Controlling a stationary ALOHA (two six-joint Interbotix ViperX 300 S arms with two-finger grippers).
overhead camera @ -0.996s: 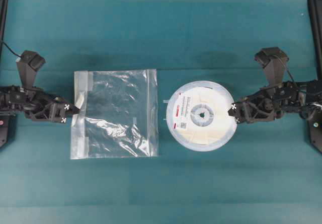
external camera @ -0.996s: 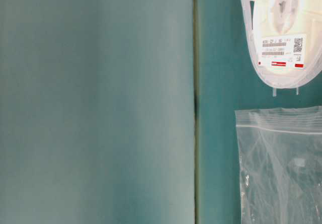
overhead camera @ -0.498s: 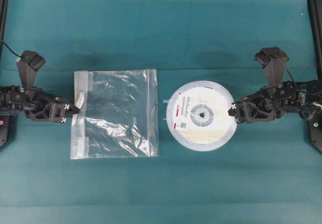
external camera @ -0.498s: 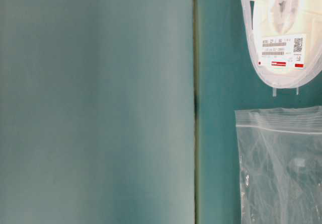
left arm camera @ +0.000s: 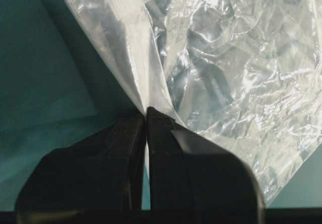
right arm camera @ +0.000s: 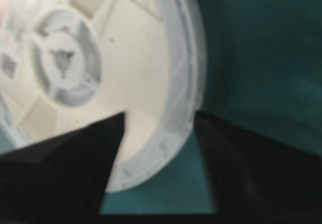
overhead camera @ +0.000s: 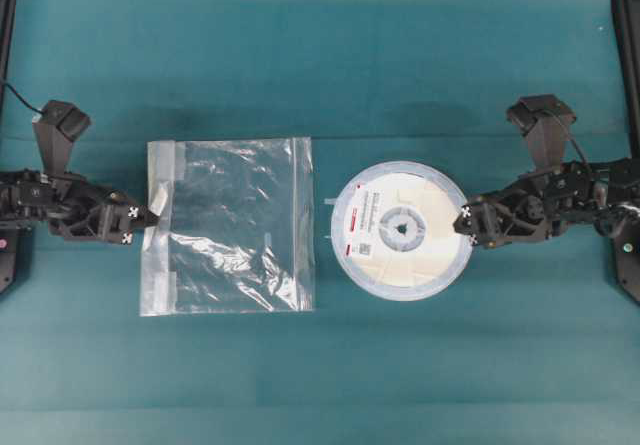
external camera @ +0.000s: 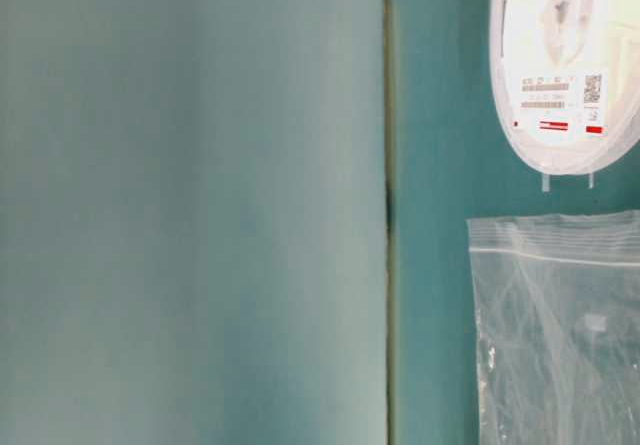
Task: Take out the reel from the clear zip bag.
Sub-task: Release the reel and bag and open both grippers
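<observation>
With the reel (overhead camera: 400,230) lying on the table just right of the clear zip bag (overhead camera: 232,227), our right gripper (right arm camera: 158,158) spread around its rim could nudge it when withdrawing, while our left gripper (left arm camera: 146,128) pinches the bag's edge.

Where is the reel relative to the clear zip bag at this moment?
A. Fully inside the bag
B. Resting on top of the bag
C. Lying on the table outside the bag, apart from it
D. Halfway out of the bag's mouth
C: in the overhead view the reel lies on the bare table to the right of the clear zip bag, with a strip of table between them.
</observation>
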